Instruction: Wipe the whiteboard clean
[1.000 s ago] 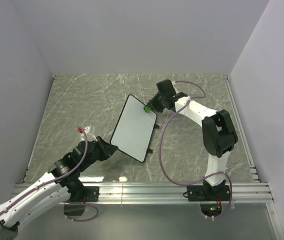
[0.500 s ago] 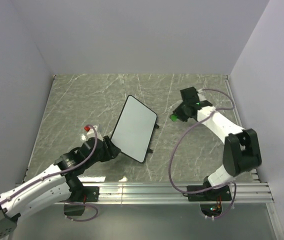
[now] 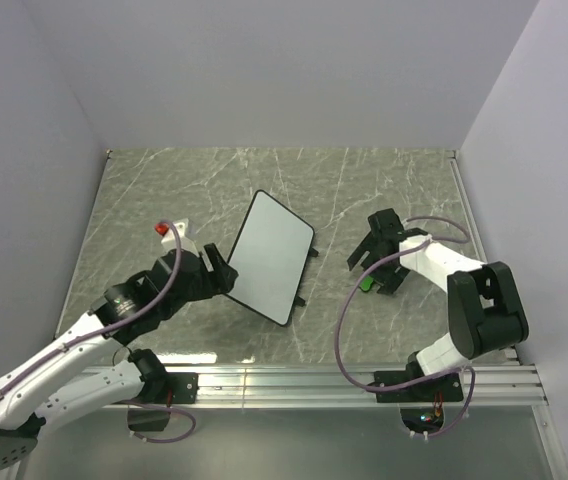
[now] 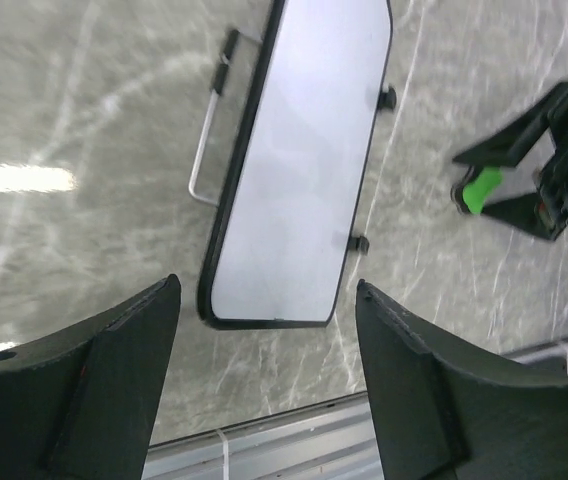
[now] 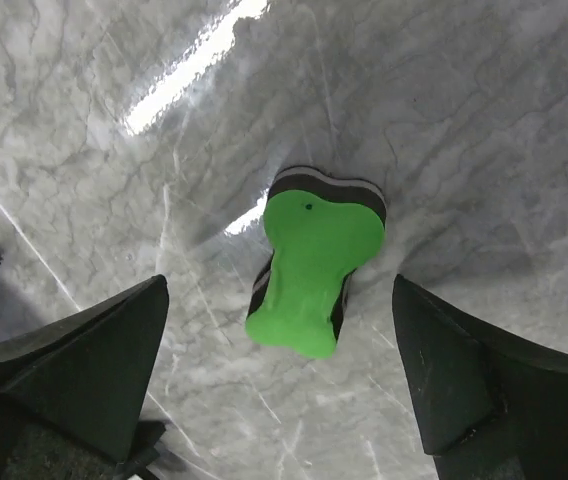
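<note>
The whiteboard (image 3: 267, 256) lies blank and white in its thin black frame on the marble table, mid-left. My left gripper (image 3: 226, 272) hovers open just off its near left corner, touching nothing. In the left wrist view the whiteboard (image 4: 299, 170) stretches away beyond my left gripper (image 4: 266, 290), with two black tabs on its right edge. A small green eraser (image 3: 366, 284) rests on the table to the board's right. My right gripper (image 3: 372, 272) stands open over it. The right wrist view shows the eraser (image 5: 316, 265) lying free between the spread fingers of the right gripper (image 5: 280, 282).
A thin wire stand (image 4: 204, 150) sticks out from the whiteboard's left edge. An aluminium rail (image 3: 294, 380) runs along the near table edge. White walls close in the left, back and right sides. The right arm's purple cable (image 3: 344, 320) loops over the table.
My right gripper carried the green eraser from the board's far corner to the right, set it on the table and opened. My left gripper opened by the board's near corner and rose.
</note>
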Available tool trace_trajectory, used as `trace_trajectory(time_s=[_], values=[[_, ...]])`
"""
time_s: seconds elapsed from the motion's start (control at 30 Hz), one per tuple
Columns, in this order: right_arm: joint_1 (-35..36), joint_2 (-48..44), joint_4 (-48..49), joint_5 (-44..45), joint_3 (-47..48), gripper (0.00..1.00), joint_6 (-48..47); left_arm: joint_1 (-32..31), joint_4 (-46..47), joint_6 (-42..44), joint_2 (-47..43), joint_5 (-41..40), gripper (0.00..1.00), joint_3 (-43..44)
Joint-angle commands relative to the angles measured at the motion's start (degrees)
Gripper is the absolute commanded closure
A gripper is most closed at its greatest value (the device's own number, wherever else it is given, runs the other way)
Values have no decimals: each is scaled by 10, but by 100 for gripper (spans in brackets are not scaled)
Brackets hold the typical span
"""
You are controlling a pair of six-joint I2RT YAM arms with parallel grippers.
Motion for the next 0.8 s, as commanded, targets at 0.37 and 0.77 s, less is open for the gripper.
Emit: trace_trajectory(time_s=[0.37,0.77], values=[[53,-257,27,-177,144,0,-122,-2,-167,115,54,-149,21,276],[101,-439,-30,-110,159,0,-115,89,-78,239,169,-81,14,372]])
